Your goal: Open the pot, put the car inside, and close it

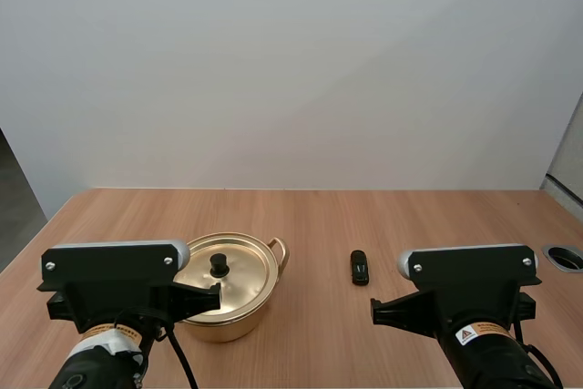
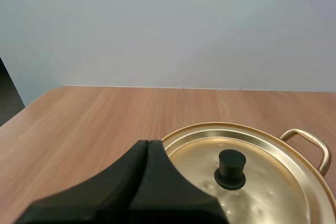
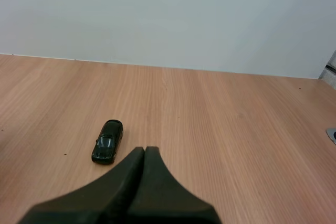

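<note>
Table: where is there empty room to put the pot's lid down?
Bare wood lies between the pot and the car, along the far edge of the table behind both, and right of the car. It is crowded near the front, where the left end effector sits by the pot and the right end effector by the car.

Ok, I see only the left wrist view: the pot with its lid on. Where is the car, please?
Observer: The car lies on the table to the right of the pot, apart from it.
Operator: Does my right gripper hold anything?
Observer: No. The right gripper is shut on nothing, close to the car, not touching it.
Operator: Anything else on the table?
Observer: Only a round cable port near its right edge.
</note>
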`<state>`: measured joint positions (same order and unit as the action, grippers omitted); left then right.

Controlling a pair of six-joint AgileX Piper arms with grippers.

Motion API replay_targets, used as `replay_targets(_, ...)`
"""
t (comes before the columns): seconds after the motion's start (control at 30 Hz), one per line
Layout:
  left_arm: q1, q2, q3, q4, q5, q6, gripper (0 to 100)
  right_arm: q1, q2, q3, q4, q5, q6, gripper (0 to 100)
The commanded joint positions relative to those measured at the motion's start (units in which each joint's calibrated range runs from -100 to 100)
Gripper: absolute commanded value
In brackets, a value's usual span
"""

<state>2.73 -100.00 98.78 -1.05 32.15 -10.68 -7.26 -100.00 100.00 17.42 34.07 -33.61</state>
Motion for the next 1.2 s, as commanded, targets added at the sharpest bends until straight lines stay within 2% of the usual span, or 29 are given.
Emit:
replay_targets(0.0, -0.02, 0.0, -0.2, 0.6, 0.0, 0.0, 0, 0.0, 0.0, 0.0, 0.0, -1.9, 0.0, 0)
replay_targets(0.1, -0.02, 0.0, -4.7, 3.1, 3.3, 0.0, 0, 0.0, 0.0, -1.8, -1.9, -5.1, -0.7, 0)
replay_targets(0.2, -0.02, 0.0, -12.4, 6.0, 5.6, 0.0, 0, 0.0, 0.0, -11.3, -2.2, -3.2, -0.7, 0)
replay_targets(0.33, -0.02, 0.0, -24.1, 11.5, 6.8, 0.2, 0, 0.0, 0.0, -26.1, -3.9, 8.4, -0.3, 0)
replay_targets(0.47, 0.36, 0.0, -36.4, 12.6, 20.8, 0.2, 0, -0.2, 0.0, -39.8, -4.3, 25.1, 5.9, 0)
replay_targets(0.57, 1.57, 0.0, -41.1, 12.8, 26.2, 2.9, 0, -0.4, 0.0, -45.7, -6.7, 26.1, 6.3, 0)
replay_targets(0.63, 1.75, 0.0, -43.0, 12.8, 26.2, 5.3, 0, -0.4, 0.0, -48.1, -8.9, 25.2, 5.6, 0)
replay_targets(0.7, 1.75, 1.4, -44.1, 10.3, 24.8, 9.5, 0, -0.4, 0.6, -48.9, -9.6, 24.2, 2.9, 0)
replay_targets(0.77, 1.66, 3.9, -45.1, 2.7, 24.4, 17.2, 0, -0.4, 3.1, -48.8, -7.5, 23.4, -0.8, 0)
replay_targets(0.83, 1.31, 8.6, -46.3, -7.4, 30.1, 27.2, 0, 0.0, 7.3, -48.8, -3.6, 25.5, -5.4, 0)
replay_targets(0.93, 1.22, 18.2, -47.8, -15.5, 44.2, 36.0, 0, 0.8, 15.9, -48.8, 1.2, 34.8, -12.2, 0)
replay_targets(1.07, 1.22, 31.7, -48.2, -18.0, 59.3, 42.7, 0, 1.1, 28.4, -48.8, 1.1, 42.6, -14.0, 0)
replay_targets(1.17, 1.22, 40.4, -48.2, -17.1, 61.2, 42.8, 0, 1.1, 33.7, -48.8, 1.7, 41.9, -13.5, 0)
